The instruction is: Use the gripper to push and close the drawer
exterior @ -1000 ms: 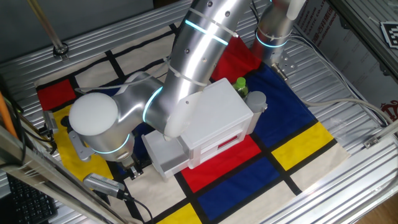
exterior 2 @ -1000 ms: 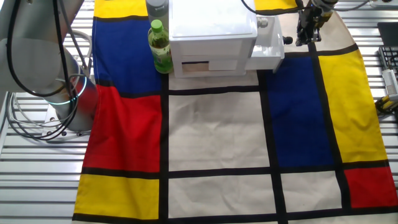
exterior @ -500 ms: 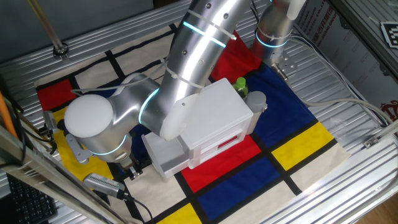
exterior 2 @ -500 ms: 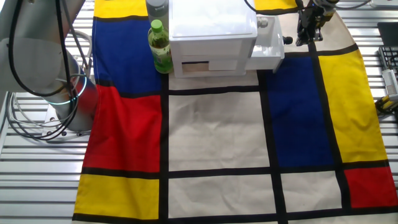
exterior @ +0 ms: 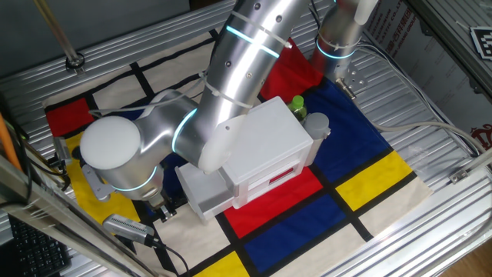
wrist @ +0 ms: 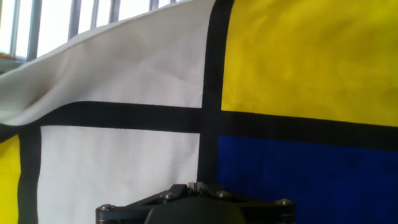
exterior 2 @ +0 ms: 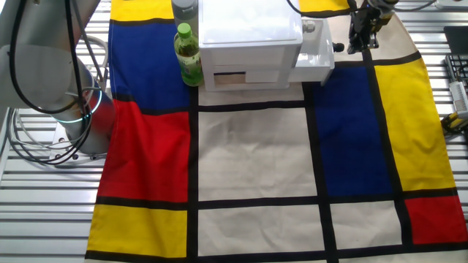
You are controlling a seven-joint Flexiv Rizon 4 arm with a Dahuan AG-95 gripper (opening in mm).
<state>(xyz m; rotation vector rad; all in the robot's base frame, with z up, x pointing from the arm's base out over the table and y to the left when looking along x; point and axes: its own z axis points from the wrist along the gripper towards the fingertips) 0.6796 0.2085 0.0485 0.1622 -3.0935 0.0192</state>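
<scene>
The pale grey drawer [exterior: 206, 189] sticks out of the white cabinet [exterior: 269, 146] on the cloth-covered table. In the other fixed view the drawer [exterior 2: 313, 57] stands out to the cabinet's [exterior 2: 248, 33] right, with its small knob [exterior 2: 338, 48] facing the gripper. The black gripper [exterior 2: 357, 47] hangs just right of the knob with a small gap, not touching it. In one fixed view the gripper [exterior: 163, 209] sits low under the big silver wrist, left of the drawer front. The hand view shows the fingertips [wrist: 198, 185] pressed together over the cloth, holding nothing.
A green bottle [exterior 2: 189, 55] stands against the cabinet's far side from the drawer. The silver arm's base [exterior: 338, 38] stands behind the cabinet. A silver-grey device [exterior: 127, 227] lies near the gripper at the cloth's edge. Aluminium rails surround the cloth.
The arm's elbow has shifted slightly away from the cabinet. The gripper stays beside the knob. The drawer has not moved.
</scene>
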